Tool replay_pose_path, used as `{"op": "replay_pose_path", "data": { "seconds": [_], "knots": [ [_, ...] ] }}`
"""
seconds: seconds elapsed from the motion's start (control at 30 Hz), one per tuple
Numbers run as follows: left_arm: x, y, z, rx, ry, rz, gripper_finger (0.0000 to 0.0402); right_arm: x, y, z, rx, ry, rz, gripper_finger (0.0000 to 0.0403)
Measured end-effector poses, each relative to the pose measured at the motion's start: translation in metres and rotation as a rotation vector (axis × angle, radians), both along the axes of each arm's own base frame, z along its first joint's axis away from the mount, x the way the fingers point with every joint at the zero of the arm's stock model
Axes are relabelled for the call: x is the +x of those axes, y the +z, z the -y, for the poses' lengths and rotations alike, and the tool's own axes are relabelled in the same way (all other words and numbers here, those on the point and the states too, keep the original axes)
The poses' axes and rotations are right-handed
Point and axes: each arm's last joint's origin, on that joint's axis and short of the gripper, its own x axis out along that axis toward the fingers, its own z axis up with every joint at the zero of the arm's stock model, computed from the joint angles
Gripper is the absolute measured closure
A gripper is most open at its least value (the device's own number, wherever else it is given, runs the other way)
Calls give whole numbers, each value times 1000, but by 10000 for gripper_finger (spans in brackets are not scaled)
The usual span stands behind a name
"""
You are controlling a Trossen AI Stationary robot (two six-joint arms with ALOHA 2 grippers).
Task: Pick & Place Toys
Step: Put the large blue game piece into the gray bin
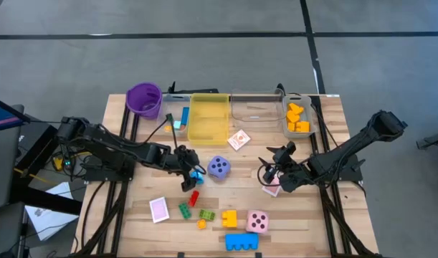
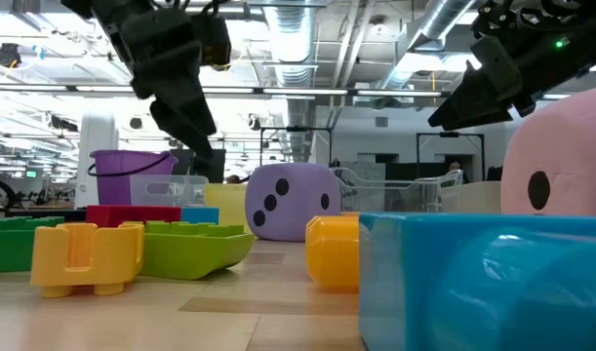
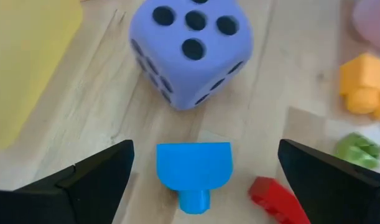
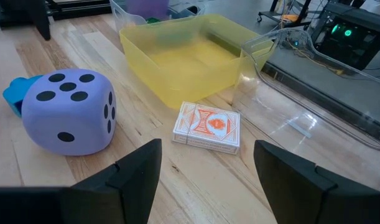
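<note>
At the table's back-left corner stands a purple cup (image 1: 144, 99), and along the back edge run a small clear bin (image 1: 177, 119), a yellow bin (image 1: 208, 117), an empty clear bin (image 1: 256, 109) and another clear bin (image 1: 299, 117) holding orange bricks (image 1: 297, 117). The left gripper (image 1: 191, 172) reaches in from the left edge to the middle of the table, its fingers (image 3: 84, 180) spread wide and holding nothing, with a small blue brick (image 3: 193, 167) lying between them on the wood. Just beside that brick sits the purple die (image 1: 219, 168), and a red brick (image 1: 193, 198) lies near it toward the front. Along the front edge lie a pink-backed card (image 1: 159, 209), a green brick (image 1: 184, 209), a lime brick (image 1: 207, 214), a tiny orange brick (image 1: 202, 223), a yellow brick (image 1: 229, 218), a large blue brick (image 1: 241, 241) and the pink die (image 1: 257, 221). Behind the purple die, near the yellow bin, rests an orange card pack (image 4: 207, 127). The right gripper (image 1: 270, 173) comes in from the right edge to right of centre, its fingers (image 4: 134, 174) partly open and empty, above a pink card (image 1: 273, 189) lying on the wood.
</note>
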Motion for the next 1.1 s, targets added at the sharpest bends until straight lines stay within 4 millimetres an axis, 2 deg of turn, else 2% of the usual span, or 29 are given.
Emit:
{"op": "replay_pose_path", "data": {
  "seconds": [0.33,0.47,0.87,1.1],
  "knots": [
    [16,-41,3,42,-16,-129,9,0,0,0,-1,0,-1,154],
    [19,-50,4,47,-15,-155,10,0,0,0,-1,0,-2,154],
    [22,-66,4,51,-9,-200,9,0,0,0,-4,0,-7,154],
    [22,-65,4,42,4,-191,12,0,0,0,-3,0,-6,154]
  ]
}}
